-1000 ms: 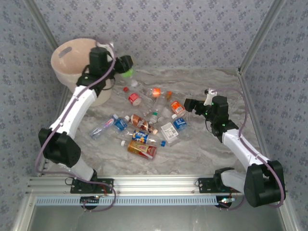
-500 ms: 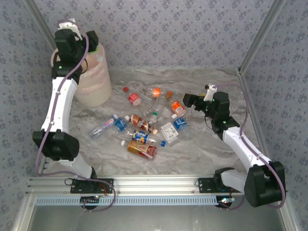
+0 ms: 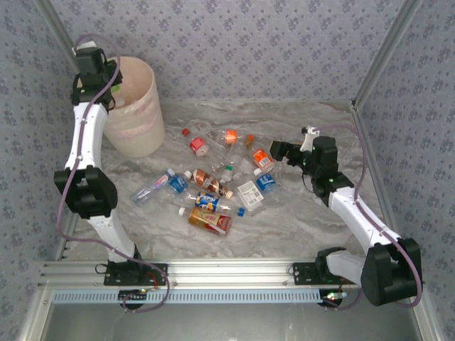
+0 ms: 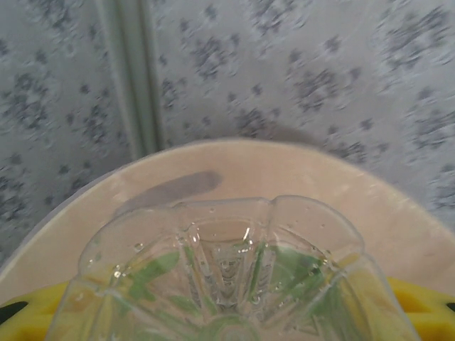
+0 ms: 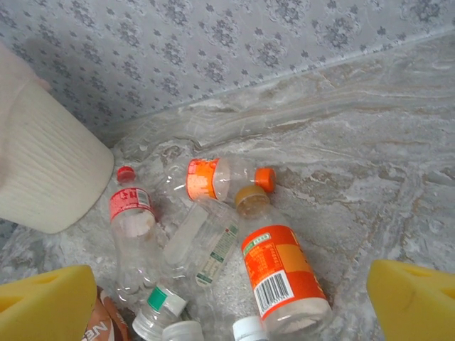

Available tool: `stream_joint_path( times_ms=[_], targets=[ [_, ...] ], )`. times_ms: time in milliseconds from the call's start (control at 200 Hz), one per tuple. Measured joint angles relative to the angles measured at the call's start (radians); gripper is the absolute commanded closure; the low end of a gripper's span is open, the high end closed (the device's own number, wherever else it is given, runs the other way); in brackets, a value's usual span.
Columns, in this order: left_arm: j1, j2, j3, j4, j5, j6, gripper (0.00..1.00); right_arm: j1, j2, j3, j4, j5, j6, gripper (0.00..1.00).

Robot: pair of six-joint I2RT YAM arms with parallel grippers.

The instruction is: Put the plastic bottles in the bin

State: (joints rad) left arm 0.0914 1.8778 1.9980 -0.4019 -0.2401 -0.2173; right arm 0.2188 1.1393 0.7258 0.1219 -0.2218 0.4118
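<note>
The pale pink-beige bin (image 3: 138, 114) stands at the back left of the table. My left gripper (image 3: 98, 69) is raised at its far left rim and is shut on a clear plastic bottle (image 4: 227, 277) with a green label, base towards the camera, above the bin's rim (image 4: 284, 167). Several more plastic bottles (image 3: 220, 177) lie in a loose pile mid-table. My right gripper (image 3: 281, 150) hovers open over the pile's right side. Between and below its yellow pads (image 5: 43, 305) lies an orange-labelled bottle (image 5: 284, 273).
Patterned walls and metal corner posts (image 3: 377, 64) close in the table. The bin's side (image 5: 43, 170) shows left of a red-capped bottle (image 5: 131, 213) and an orange-capped one (image 5: 220, 177). Bare marble lies to the right of the pile (image 3: 320, 121).
My left arm has swung up and back from in front of the bin to its far left rim, carrying the bottle. The bin's mouth still faces the camera. The right arm barely moved.
</note>
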Motion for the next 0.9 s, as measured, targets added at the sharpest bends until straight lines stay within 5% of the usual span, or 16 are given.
stream_joint_path(
  times_ms=[265,445,899],
  targets=[
    [0.025,0.046,-0.013,-0.053,-0.119,0.016,0.4,0.0,0.0,0.0,-0.037,0.033,0.0,0.0],
    [0.027,0.141,0.001,-0.121,-0.172,0.01,0.27,0.0,0.0,0.0,-0.043,0.049,0.0,0.0],
    [0.027,0.19,0.12,-0.224,-0.092,-0.044,0.14,0.0,0.0,0.0,-0.087,0.076,-0.001,0.0]
  ],
)
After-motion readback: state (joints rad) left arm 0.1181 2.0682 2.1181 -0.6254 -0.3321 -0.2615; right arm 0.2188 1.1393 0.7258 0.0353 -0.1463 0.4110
